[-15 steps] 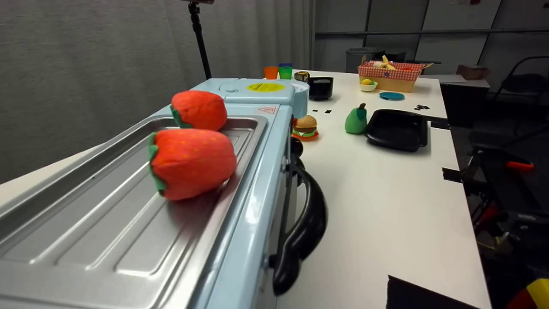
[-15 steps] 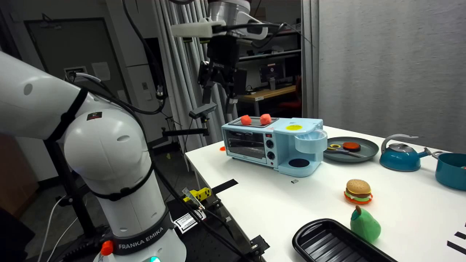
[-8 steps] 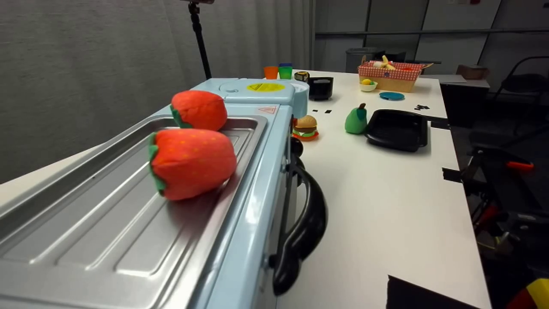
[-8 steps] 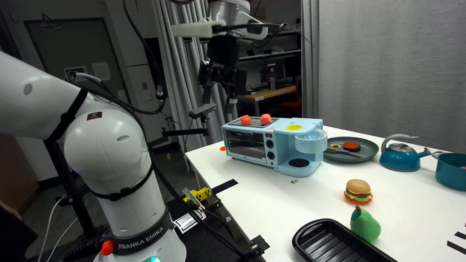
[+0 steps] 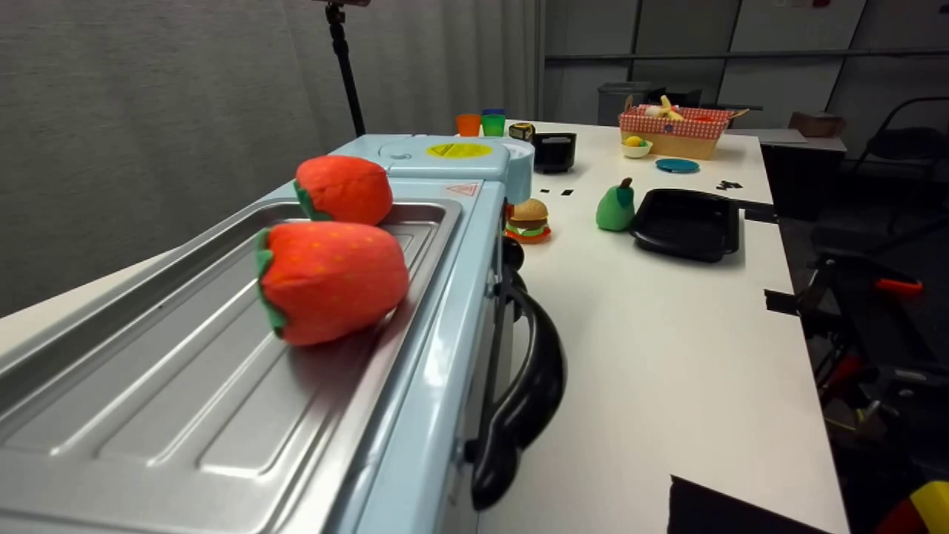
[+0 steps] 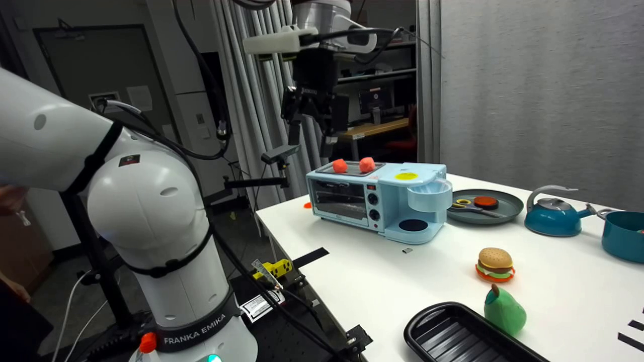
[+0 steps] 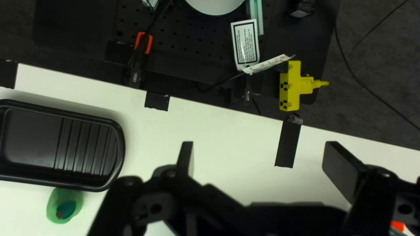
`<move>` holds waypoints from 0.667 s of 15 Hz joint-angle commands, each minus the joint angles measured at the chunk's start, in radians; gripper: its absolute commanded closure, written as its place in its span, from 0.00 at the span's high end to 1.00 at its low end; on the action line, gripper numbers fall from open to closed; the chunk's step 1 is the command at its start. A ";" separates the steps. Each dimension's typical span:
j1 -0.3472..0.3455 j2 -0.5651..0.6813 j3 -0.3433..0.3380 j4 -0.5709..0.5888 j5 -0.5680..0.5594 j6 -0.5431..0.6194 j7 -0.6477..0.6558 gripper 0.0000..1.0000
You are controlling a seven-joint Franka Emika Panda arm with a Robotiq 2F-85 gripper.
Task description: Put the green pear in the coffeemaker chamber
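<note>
The green pear (image 6: 505, 312) stands on the white table against the black tray's side. It also shows in an exterior view (image 5: 615, 211) and in the wrist view (image 7: 61, 196), at lower left. The pale blue coffeemaker appliance (image 6: 397, 188) stands further along the table. Its coffee-side chamber (image 6: 421, 235) is an open bay with a black disc under a clear-blue holder (image 6: 430, 196). My gripper (image 6: 311, 144) hangs high in the air, above and in front of the appliance, far from the pear. In the wrist view my gripper (image 7: 258, 150) has its jaws wide apart with nothing between them.
Two red strawberries (image 5: 337, 282) lie on the appliance's metal top tray (image 5: 185, 415). A black tray (image 6: 453, 332) and toy burger (image 6: 495, 264) are near the pear. A grey pan (image 6: 510, 206), blue kettle (image 6: 556, 218) and teal pot (image 6: 624, 236) stand at the back.
My gripper has shifted slightly to the right in an exterior view. A person's hand has appeared at its left edge. The pear and appliance have not moved.
</note>
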 commanded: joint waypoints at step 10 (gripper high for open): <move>-0.108 0.242 -0.021 0.040 -0.181 0.369 0.084 1.00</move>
